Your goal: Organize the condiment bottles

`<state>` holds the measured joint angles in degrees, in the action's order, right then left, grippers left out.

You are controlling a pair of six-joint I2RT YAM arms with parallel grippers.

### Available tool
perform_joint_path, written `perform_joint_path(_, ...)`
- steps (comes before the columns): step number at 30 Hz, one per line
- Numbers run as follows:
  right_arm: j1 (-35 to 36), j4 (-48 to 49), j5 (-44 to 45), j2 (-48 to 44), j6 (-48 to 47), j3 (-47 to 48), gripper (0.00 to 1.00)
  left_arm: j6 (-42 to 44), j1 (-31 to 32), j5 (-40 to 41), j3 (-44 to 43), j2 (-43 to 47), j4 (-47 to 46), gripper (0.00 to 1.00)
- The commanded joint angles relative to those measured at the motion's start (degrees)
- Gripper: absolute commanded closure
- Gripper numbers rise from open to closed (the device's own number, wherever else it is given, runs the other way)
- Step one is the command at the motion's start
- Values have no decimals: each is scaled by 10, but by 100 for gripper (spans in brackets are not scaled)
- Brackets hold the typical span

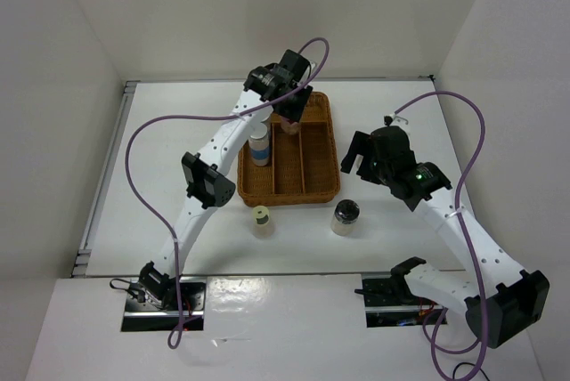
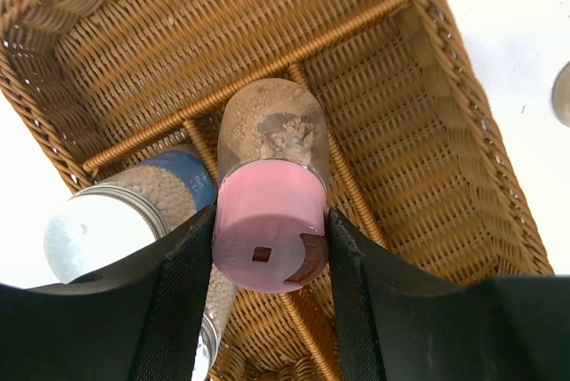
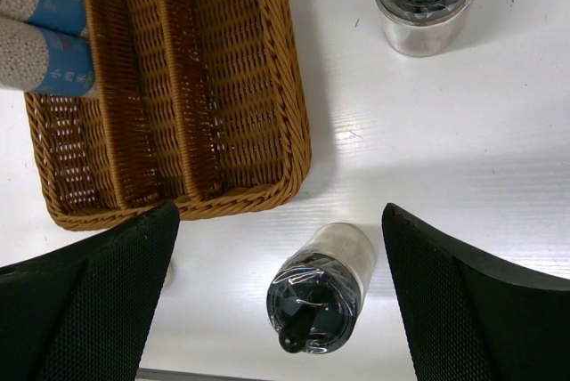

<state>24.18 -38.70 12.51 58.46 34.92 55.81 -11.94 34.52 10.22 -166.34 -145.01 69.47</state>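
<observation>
Left claw [image 2: 272, 252]: I am pinching pink shaker [image 2: 270, 154] over tray [image 2: 427, 132]. Risk: base seems above divider [image 2: 356, 194]; released here, it may tip against blue-band shaker [image 2: 169, 185].

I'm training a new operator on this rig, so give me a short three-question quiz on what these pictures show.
1. True or false: the left claw is shut on the pink-capped bottle, over the wicker tray.
2. The right claw is: A open, holding nothing; B shut on a bottle; C inside the tray.
3. How many black-topped bottles stand on the table, outside the tray?
Key: 1 true; 2 A; 3 two.
</observation>
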Motion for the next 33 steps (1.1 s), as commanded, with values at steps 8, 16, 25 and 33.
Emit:
perform_joint_path(8, -4, -1, -7, 4, -6, 4, 1, 10, -9, 9, 19, -16, 2, 51)
perform_joint_path(16, -4, -1, -13, 10, -12, 4, 1, 10, -9, 4, 19, -43, 8, 51)
perform_joint_path(25, -4, -1, -24, 22, -34, 16, 1, 10, -9, -6, 8, -61, 8, 43)
perform_joint_path(33, -4, -1, -69, 27, -92, 40, 1, 5, -9, 9, 2, -43, 8, 5)
